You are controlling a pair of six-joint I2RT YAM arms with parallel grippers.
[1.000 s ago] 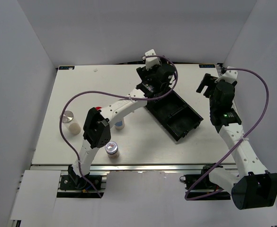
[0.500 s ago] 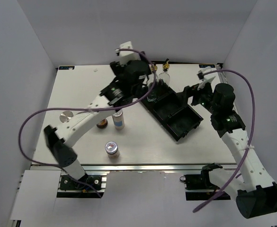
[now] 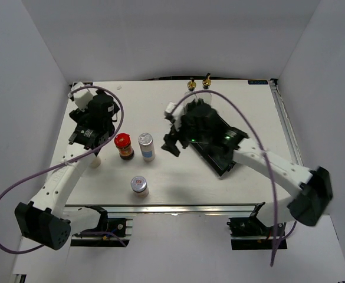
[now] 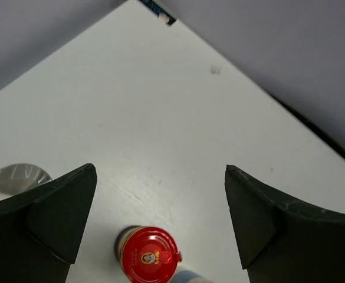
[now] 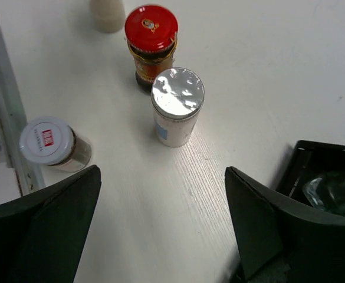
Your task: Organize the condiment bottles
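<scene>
The two bottles [image 3: 207, 81] show little but their gold tops beyond the right arm [image 3: 266, 162], at the far end of the tray [image 3: 218, 158]. The right wrist view shows glass inside one tray compartment. Left of the tray, the jar [image 3: 124, 144] stands upright on the table [image 3: 143, 106]. The silver-capped shaker [image 3: 146, 146] is just beside it on the tray side. The white-capped shaker [image 3: 139, 185] stands apart from these two, nearer the table's front edge. The pale shaker [image 3: 93, 160] is left of the jar, partly hidden under the left arm [image 3: 60, 183].

The left gripper [image 4: 160, 171] hangs above the table close to the jar and the pale shaker, fingers spread wide and holding nothing. The right gripper [image 5: 162, 171] hovers between the tray and the silver-capped shaker, also spread and empty.
</scene>
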